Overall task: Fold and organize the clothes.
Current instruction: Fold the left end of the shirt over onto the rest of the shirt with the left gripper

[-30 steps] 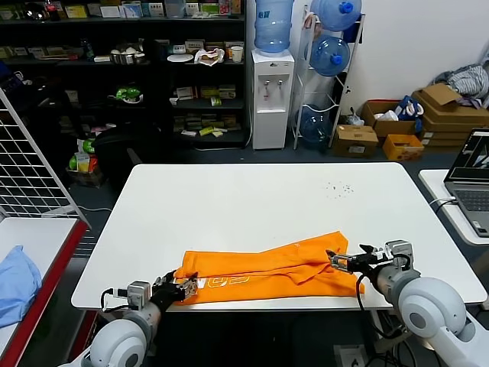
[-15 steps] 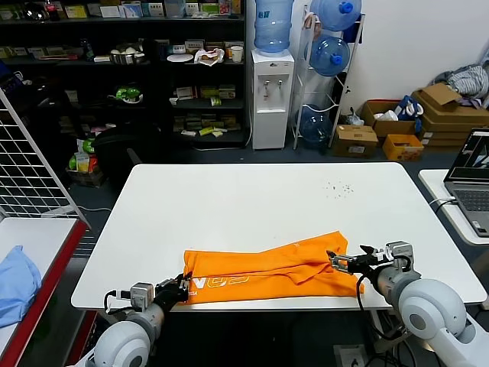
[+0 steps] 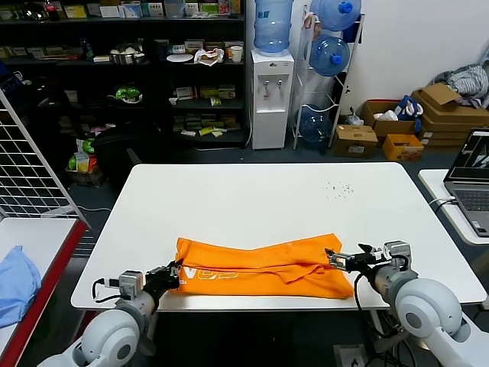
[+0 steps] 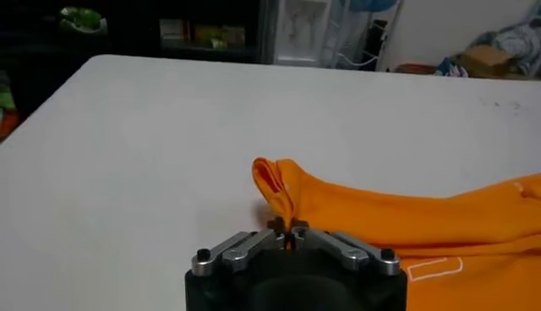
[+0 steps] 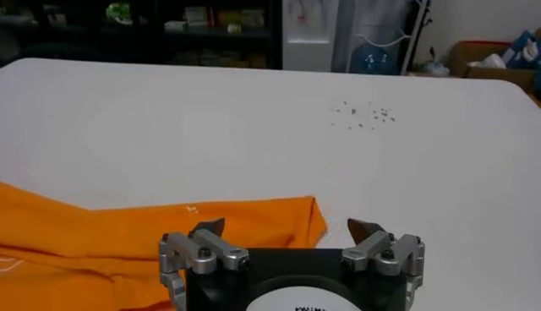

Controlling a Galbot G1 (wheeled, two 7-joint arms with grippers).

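Note:
The orange T-shirt [image 3: 260, 267] lies folded into a long band along the near edge of the white table [image 3: 267, 199], white lettering showing near its left end. My left gripper [image 3: 174, 273] is shut on the shirt's left end; in the left wrist view the left gripper [image 4: 287, 228] pinches a bunched fold of the shirt [image 4: 380, 215]. My right gripper [image 3: 334, 258] is open, its fingers spread just over the shirt's right end. In the right wrist view the right gripper [image 5: 287, 228] straddles the corner of the shirt [image 5: 152, 232].
A light blue cloth [image 3: 15, 283] lies on the red-edged side table at the left. A laptop [image 3: 472, 180] stands on a table at the right. Shelves, a water dispenser [image 3: 273, 95] and cardboard boxes stand behind the table.
My left gripper has closed on the shirt's left end and moved only a little, and the shirt lies much where it was. The right gripper has stayed in place, open.

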